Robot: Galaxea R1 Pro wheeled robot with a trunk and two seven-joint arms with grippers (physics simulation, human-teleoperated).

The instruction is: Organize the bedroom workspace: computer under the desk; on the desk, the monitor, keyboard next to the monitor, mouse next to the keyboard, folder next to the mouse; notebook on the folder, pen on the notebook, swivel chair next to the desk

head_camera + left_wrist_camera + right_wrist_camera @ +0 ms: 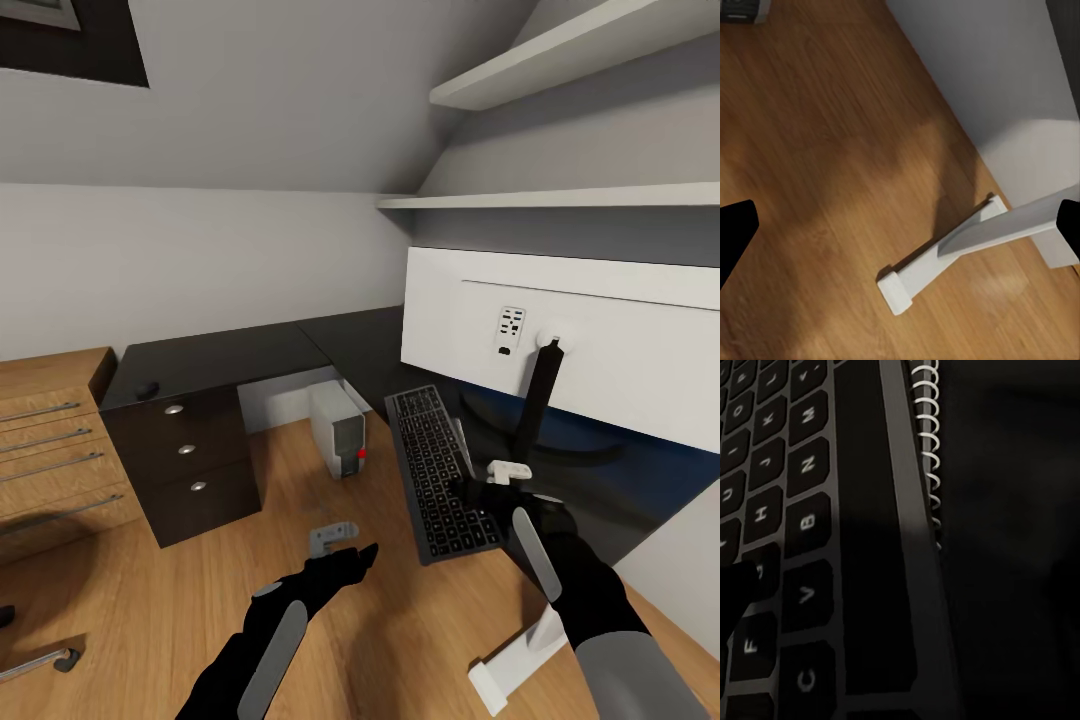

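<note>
A dark desk [230, 350] is being shown under a sloped ceiling, over wooden flooring [150, 620]. The keyboard [437, 470] is lying at the desk's front edge — the right gripper [478, 492] is being pressed onto it, its closure not discernible. The monitor [570, 340] is standing behind. The computer [337, 428] is sitting under the desk. The left gripper [345, 560] — fingers spread — is being held above the floor.
</note>
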